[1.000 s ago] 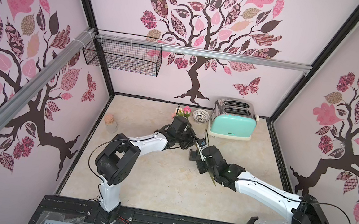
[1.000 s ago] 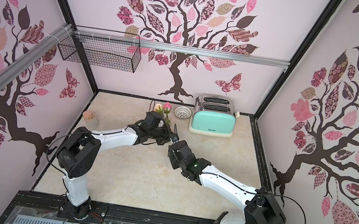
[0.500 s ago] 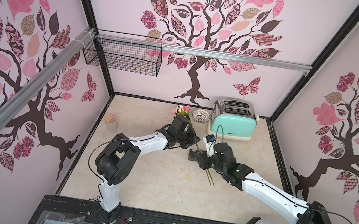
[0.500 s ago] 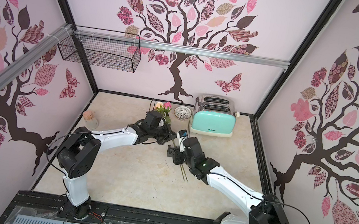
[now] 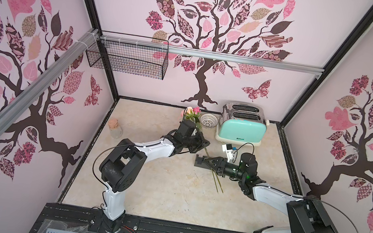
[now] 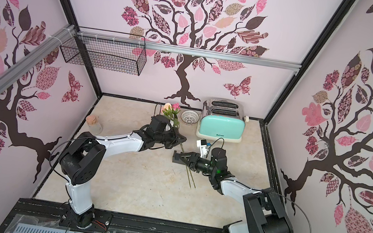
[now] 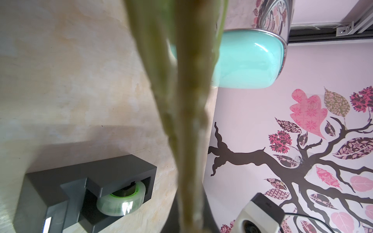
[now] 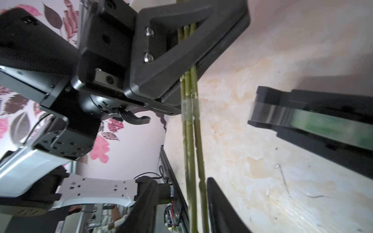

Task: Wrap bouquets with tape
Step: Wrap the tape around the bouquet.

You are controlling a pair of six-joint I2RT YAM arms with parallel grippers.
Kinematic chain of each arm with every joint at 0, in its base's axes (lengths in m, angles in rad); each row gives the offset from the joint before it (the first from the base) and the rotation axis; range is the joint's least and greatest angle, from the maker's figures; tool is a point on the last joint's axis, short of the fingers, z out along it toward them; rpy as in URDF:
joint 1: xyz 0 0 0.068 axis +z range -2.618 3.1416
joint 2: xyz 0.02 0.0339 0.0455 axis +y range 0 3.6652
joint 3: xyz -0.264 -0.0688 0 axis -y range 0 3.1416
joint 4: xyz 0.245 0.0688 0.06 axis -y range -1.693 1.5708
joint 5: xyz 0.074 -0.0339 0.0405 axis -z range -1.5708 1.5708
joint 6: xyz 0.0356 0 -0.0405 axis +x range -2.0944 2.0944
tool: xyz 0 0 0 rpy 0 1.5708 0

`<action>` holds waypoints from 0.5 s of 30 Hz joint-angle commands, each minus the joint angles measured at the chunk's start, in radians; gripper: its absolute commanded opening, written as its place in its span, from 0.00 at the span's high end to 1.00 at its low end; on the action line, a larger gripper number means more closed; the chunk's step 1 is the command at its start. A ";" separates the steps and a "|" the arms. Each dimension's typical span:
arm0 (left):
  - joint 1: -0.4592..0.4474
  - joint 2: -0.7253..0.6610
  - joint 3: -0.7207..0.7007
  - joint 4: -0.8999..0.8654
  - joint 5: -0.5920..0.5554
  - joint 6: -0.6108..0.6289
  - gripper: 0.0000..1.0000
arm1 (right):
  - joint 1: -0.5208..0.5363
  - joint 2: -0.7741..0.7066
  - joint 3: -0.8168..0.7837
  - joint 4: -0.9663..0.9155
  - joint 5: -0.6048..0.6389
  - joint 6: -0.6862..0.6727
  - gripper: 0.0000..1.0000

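The bouquets show as one bunch of pink and peach roses (image 5: 192, 113) (image 6: 172, 112) with long green stems (image 8: 190, 141) that slant down to the table. My left gripper (image 5: 204, 143) (image 6: 182, 139) is shut on the stems just below the leaves. A band of clear tape (image 8: 189, 109) rings the stems right under that grip. The tape roll (image 7: 121, 203) sits in its black dispenser (image 5: 199, 162) (image 6: 176, 158) on the table beside the stems. My right gripper (image 5: 209, 162) (image 8: 182, 201) stands open, a finger on each side of the lower stems.
A mint toaster (image 5: 242, 129) and a small white basket bowl (image 5: 208, 120) stand at the back wall. A cork-stoppered glass jar (image 5: 116, 128) is at the left wall. A black wire basket (image 5: 128, 60) hangs from the rail above.
My right gripper has opened and turned, with its fingers still around the lower stems. The left arm and the bouquet have stayed put.
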 commanded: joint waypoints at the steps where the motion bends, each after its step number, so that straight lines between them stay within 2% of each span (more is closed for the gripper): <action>1: 0.003 0.012 -0.013 0.069 0.015 0.012 1.00 | -0.009 0.066 -0.021 0.317 -0.109 0.205 0.73; 4: 0.004 0.013 -0.013 0.071 0.015 0.012 1.00 | -0.010 0.084 -0.020 0.327 -0.116 0.195 0.92; 6: 0.005 0.012 -0.014 0.070 0.014 0.012 1.00 | -0.010 0.065 0.002 0.213 -0.107 0.113 1.00; 10: 0.008 0.017 -0.016 0.061 0.014 0.012 1.00 | -0.004 -0.039 0.095 -0.256 0.003 -0.198 1.00; 15: 0.010 0.021 -0.016 0.050 0.014 0.006 0.78 | 0.069 -0.096 0.283 -0.790 0.289 -0.583 1.00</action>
